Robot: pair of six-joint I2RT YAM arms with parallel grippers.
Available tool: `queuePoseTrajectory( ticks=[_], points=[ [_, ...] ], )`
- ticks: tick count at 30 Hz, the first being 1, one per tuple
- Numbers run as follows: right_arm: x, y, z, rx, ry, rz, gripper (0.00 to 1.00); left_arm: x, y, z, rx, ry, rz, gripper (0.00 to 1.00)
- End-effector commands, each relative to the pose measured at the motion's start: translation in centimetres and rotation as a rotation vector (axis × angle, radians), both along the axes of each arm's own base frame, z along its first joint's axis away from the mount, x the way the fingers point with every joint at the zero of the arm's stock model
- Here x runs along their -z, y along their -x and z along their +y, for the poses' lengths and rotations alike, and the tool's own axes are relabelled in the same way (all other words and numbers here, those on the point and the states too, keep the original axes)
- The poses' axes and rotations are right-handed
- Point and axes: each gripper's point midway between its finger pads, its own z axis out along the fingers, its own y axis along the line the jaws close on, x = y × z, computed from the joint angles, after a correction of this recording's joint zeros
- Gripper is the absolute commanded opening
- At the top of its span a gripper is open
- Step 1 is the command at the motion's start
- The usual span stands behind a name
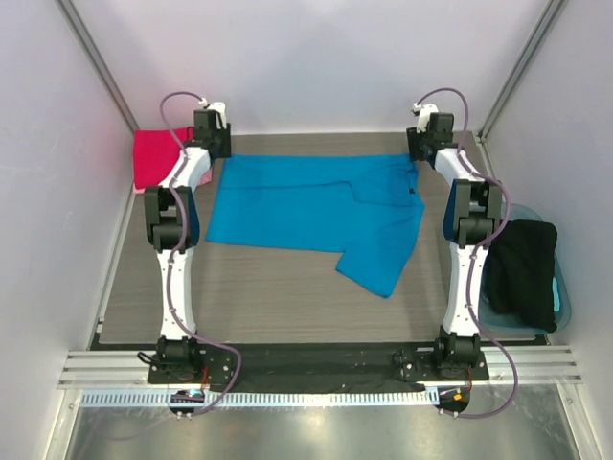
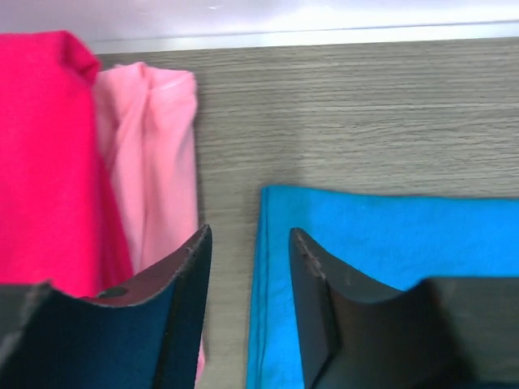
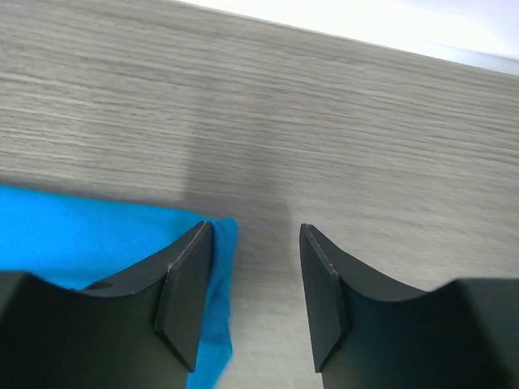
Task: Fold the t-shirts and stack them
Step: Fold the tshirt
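Grey wood-grain bench (image 1: 287, 307), walled in pale panels on three sides, two arms reaching to its far edge. Far left corner: red shirt (image 1: 153, 153), folded, with pink shirt (image 2: 154, 154) folded underneath it, the two touching. Just beside them: left fingers (image 2: 182, 300), parted about halfway, holding nothing, the gap over the bare strip between the pink shirt and the blue one. Centre: blue shirt (image 1: 306, 206), lying flat across the far half of the bench, partly folded, one flap trailing toward the near right. At its far right corner: right fingers (image 3: 182, 292), parted about halfway, empty, one finger over the cloth's corner, the gap over bare bench. Far right, off the bench edge: blue tub (image 1: 565, 297) holding black cloth (image 1: 525, 268). Step judged in hand: next fold of the blue shirt, which seems not yet ready to stack. To do it well: shift each pair of fingers inward so cloth sits between them, pinch the left and right sides nearer the front alike, lift and carry them together to keep the edge straight, and bring in the trailing flap before stacking at left.
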Motion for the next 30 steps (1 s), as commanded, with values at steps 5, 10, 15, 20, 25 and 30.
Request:
queuePoseTrajectory(
  ticks=[5, 10, 15, 20, 25, 30],
  points=[
    [-21.3, 5.5, -3.5, 0.122, 0.106, -0.321, 0.53, -15.2, 3.4, 0.6, -0.027, -0.015, -0.194, 0.49],
    [-18.2, 12.2, -0.7, -0.010, 0.049, -0.165, 0.53, -12.7, 10.9, -2.0, 0.214, -0.018, -0.038, 0.47],
    [-11.2, 20.6, 4.7, -0.284, -0.087, 0.155, 0.49, -8.9, 17.4, -3.4, 0.352, 0.009, 0.148, 0.42],
    [-5.3, 27.4, 7.5, -0.420, -0.111, 0.388, 0.46, -5.5, 22.1, -4.8, 0.403, 0.105, 0.287, 0.40],
    [-2.1, 30.7, 7.7, -0.453, -0.103, 0.482, 0.45, -1.1, 24.8, -4.2, 0.377, 0.102, 0.410, 0.40],
    [0.3, 31.8, 7.3, -0.455, -0.092, 0.552, 0.43, 1.3, 25.0, -3.9, 0.351, 0.108, 0.479, 0.38]
  ],
)
